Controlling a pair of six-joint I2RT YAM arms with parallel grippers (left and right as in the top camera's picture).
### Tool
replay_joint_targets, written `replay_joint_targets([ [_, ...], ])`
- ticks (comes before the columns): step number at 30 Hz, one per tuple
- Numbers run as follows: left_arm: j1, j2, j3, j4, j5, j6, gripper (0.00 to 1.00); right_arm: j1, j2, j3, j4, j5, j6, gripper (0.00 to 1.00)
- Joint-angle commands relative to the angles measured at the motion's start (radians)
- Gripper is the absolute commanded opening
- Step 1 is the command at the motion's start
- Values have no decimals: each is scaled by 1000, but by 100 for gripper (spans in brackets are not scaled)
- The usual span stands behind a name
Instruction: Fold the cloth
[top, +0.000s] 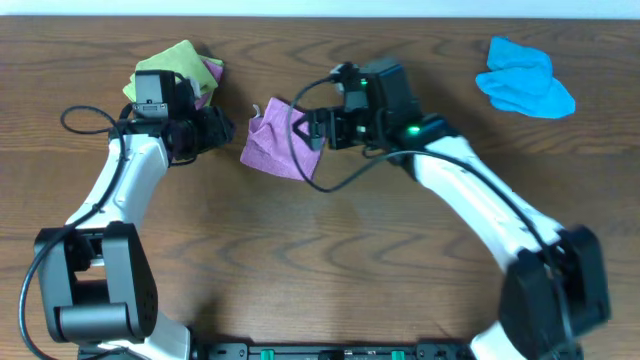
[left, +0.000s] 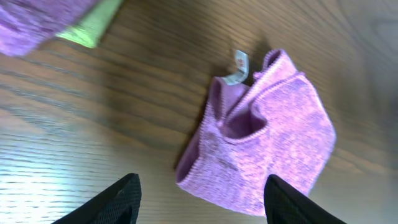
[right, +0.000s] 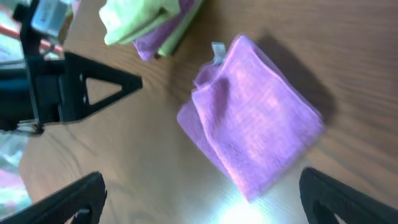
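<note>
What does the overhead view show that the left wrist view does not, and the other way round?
Only the overhead view shows the bright blue cloth at the right end of the table, and the right gripper close by the lilac cloth. Only the left wrist view shows plainly the fingers of the left gripper standing wide apart. Both show the lilac cloth lying loosely folded on the table, held by nothing, and the lime-green cloth.

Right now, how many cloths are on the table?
4. The lilac cloth at centre; a lime-green cloth at the overhead view's upper left, a second purple cloth under it; a blue cloth at upper right. More may be hidden beneath.
</note>
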Motion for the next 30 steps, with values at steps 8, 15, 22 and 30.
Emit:
replay_joint_targets([
  [8, -63, -5, 13, 2, 63, -12, 72, -110, -224, 13, -208, 56, -226, 99],
  [15, -65, -5, 14, 17, 18, -23, 69, -15, -39, 9, -66, -19, -220, 99],
  [22, 53, -15, 14, 5, 18, -22, 69, 77, 206, 9, 143, -27, -135, 93],
  [30, 163, -16, 14, -43, 40, 9, 69, 130, 315, 10, 287, -37, -98, 82],
])
